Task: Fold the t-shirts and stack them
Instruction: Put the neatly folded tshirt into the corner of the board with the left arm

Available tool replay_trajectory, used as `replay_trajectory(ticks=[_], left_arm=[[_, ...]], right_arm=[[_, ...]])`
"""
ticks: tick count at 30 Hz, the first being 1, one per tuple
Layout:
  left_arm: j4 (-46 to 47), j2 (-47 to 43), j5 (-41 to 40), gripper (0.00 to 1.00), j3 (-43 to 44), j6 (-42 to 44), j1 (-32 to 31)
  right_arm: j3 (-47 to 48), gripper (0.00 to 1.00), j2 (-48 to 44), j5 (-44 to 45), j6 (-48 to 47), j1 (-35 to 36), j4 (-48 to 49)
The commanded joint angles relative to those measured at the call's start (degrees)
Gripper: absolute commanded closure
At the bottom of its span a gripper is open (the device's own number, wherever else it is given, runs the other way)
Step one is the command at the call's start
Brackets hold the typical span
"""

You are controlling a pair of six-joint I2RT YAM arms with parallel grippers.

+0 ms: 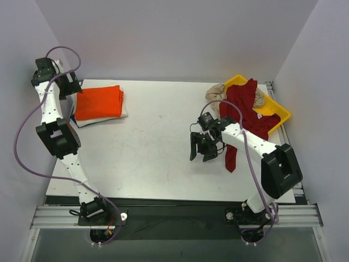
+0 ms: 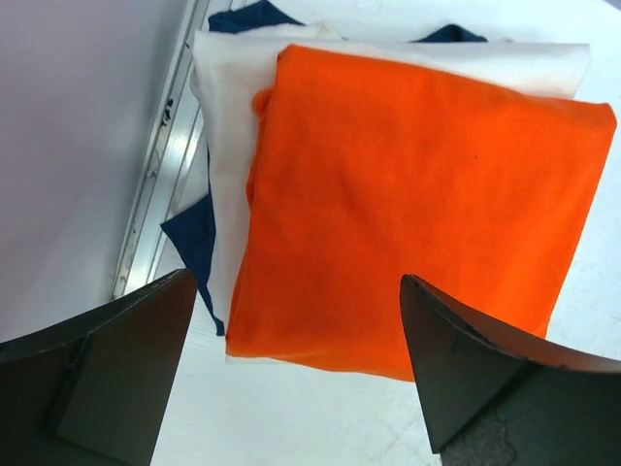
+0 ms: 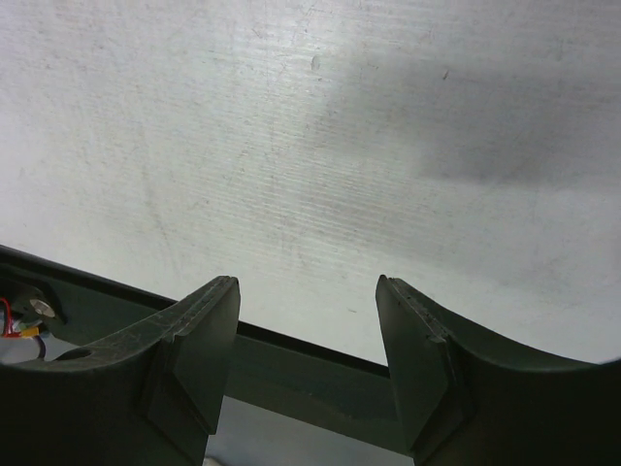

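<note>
The orange t-shirt [image 2: 417, 204], folded on a white t-shirt [image 2: 228, 146], lies below the left gripper's [image 2: 296, 282] wide-spread, empty fingers at the table's [image 1: 163, 142] upper left. The right gripper [image 1: 203, 148], fingers also apart and empty, hangs over mid-table, near a dark red t-shirt [image 1: 245, 109] and a beige t-shirt [image 1: 217, 93] spilling from the yellow tray [image 1: 278, 111] at upper right.

no readable text, labels, brands or numbers on anything in view.
</note>
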Motion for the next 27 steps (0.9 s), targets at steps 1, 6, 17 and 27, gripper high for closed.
replay_trajectory(ticks=[1,6,17,27], left_arm=[[2.4,-6.9,-1.5,0.03,-3.0,-0.7,-2.9],[7.3,-18.9,-4.0,0.03,-18.1,-0.8,-6.5],[19.4,-49.8,-15.7,0.03,-54.7,-4.7,-25.4],[24.8,-66.3,-27.2,0.03,-75.4,-14.9,-48.7]], right_arm=[[0.4,0.41,-3.7,2.4,1.1,0.5,-2.2],[0.9,0.41,-8.1,5.9,1.3,0.5,-2.1],[0.3,0.40,-13.2,18.1,-0.1,0.5,-0.4],[-1.6,0.40,-14.4,22.6,0.2,0.4,3.7]])
